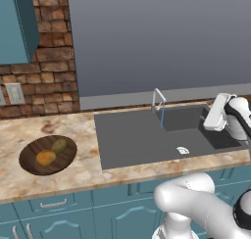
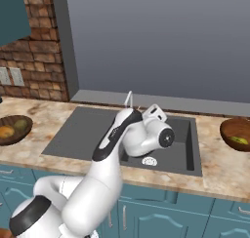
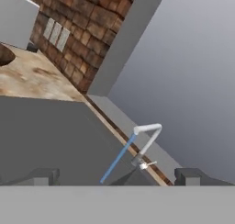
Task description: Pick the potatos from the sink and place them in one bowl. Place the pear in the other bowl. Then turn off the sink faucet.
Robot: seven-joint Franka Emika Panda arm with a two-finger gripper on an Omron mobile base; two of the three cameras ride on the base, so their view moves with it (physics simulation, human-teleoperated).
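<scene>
Both potatoes (image 1: 52,152) lie in the dark bowl (image 1: 29,164) far left of the sink (image 1: 132,140), and the pear (image 2: 239,140) lies in the reddish bowl (image 2: 227,129) right of the sink. Only the faucet (image 3: 148,142) is left, I think: a blue stream of water (image 3: 117,159) runs from it. The gripper (image 3: 117,176) is released, jaws wide apart, pointing at the faucet without touching it.

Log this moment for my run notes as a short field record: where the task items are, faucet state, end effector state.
potatos: both in the dark wooden bowl on the left counter, golden-orange one beside olive-green one
pear: yellow-green piece in the reddish-brown bowl on the right counter
sink: basin holds no produce
sink faucet: spout running, blue stream falling
end effector: open, holding nothing, aimed at the faucet, not touching it
remaining: turn faucet off
</scene>
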